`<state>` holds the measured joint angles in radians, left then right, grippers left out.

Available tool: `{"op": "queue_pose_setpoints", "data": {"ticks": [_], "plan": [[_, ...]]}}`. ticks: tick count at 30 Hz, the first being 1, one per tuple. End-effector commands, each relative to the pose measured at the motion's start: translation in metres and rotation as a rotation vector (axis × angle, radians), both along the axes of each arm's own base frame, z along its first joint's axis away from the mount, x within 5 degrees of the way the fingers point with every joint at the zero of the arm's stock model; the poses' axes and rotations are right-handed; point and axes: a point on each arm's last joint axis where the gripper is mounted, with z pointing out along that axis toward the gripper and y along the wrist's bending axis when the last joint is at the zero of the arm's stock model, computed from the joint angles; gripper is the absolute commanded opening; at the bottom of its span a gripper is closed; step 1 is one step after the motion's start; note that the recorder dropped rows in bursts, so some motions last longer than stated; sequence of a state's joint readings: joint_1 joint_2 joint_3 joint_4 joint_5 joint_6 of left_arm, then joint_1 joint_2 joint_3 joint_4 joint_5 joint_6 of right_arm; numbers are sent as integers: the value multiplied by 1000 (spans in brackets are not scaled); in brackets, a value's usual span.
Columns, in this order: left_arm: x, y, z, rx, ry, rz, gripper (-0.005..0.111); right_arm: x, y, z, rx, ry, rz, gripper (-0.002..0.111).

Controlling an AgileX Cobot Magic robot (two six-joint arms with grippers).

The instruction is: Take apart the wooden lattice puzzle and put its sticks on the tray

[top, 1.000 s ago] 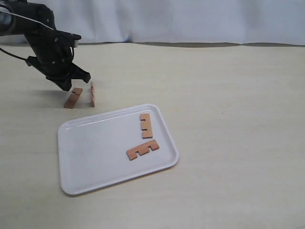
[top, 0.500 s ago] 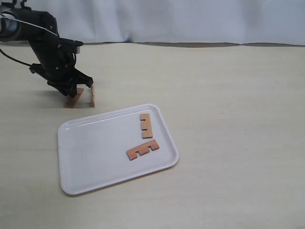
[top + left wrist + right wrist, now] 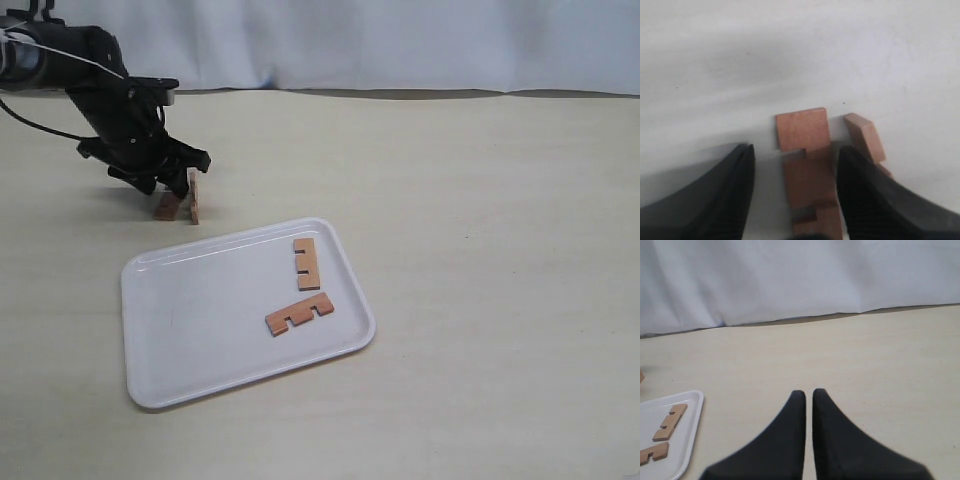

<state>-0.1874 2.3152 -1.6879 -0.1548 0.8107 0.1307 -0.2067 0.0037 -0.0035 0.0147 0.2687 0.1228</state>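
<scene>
No interlocked lattice shows, only loose sticks. One reddish-brown notched stick (image 3: 166, 208) lies flat on the table, and another stick (image 3: 193, 197) stands on edge just to its right. My left gripper (image 3: 168, 190) is low over the flat stick (image 3: 807, 172), open, with one finger (image 3: 735, 190) on either side of it. Its other finger (image 3: 865, 190) is in the gap before the standing stick (image 3: 865, 137). Two more sticks (image 3: 306, 263) (image 3: 298, 315) lie on the white tray (image 3: 190, 320). My right gripper (image 3: 808, 392) is shut and empty over bare table, out of the exterior view.
The tray's corner (image 3: 687, 440) with its two sticks shows at the edge of the right wrist view. A white cloth backdrop (image 3: 400, 45) closes off the far side of the table. The left arm's black cable (image 3: 40, 120) trails on the left.
The left gripper has come down and to the right, from above and left of the flat stick to straddling it. The sticks on the tray have not moved.
</scene>
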Motion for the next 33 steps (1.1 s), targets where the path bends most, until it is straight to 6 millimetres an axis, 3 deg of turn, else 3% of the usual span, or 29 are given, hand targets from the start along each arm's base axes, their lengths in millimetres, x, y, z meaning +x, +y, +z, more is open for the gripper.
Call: {"op": "queue_pose_setpoints", "data": {"ticks": [1, 5, 12, 15, 25, 28, 33], "plan": [[1, -1, 1, -20, -5, 18, 49, 0, 0, 0, -2, -8, -1, 5], [-3, -1, 0, -15, 32, 7, 49, 0, 0, 0, -2, -8, -1, 5], [-10, 1, -24, 19, 147, -13, 49, 0, 0, 0, -2, -8, -1, 5], [-10, 6, -25, 72, 142, -44, 48, 0, 0, 0, -2, -8, -1, 5], [-13, 12, -26, 148, 172, -80, 6, 0, 0, 0, -2, -8, -1, 5], [-15, 13, -26, 152, 198, -82, 0, 0, 0, 0, -2, -8, -1, 5], [-17, 13, -26, 156, 217, -89, 0, 0, 0, 0, -2, -8, -1, 5]]}}
